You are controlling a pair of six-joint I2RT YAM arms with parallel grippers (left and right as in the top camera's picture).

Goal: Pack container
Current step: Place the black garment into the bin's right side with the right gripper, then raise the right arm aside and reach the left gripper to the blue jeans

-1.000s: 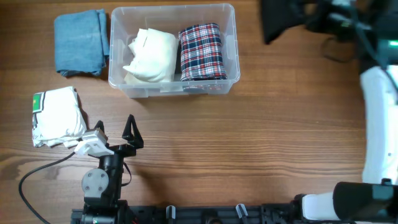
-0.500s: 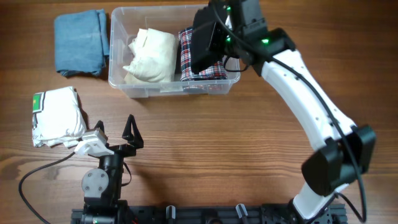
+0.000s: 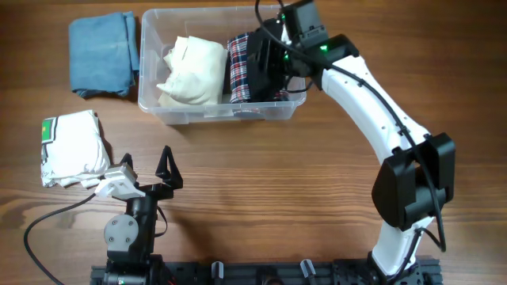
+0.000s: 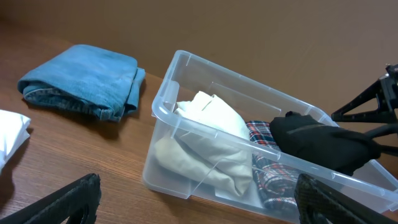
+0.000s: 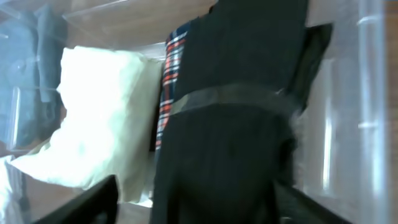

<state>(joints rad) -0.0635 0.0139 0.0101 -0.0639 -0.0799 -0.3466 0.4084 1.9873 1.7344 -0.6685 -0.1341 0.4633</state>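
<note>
The clear container stands at the back of the table, holding a cream garment and a plaid garment. A black garment lies over the plaid one at the container's right end. My right gripper hangs over it inside the container. In the right wrist view its fingers stand wide apart, open, with the black garment between them. My left gripper rests open near the front edge, nothing between its fingers. The left wrist view faces the container.
A folded blue denim garment lies left of the container. A white garment with a green label sits at the left, just beside my left gripper. Bare wood stretches between the container and the front edge.
My right arm swung in from the back right with the black garment and lowered it into the container's right end. Its jaws went from shut to wide apart. The left arm stayed still.
</note>
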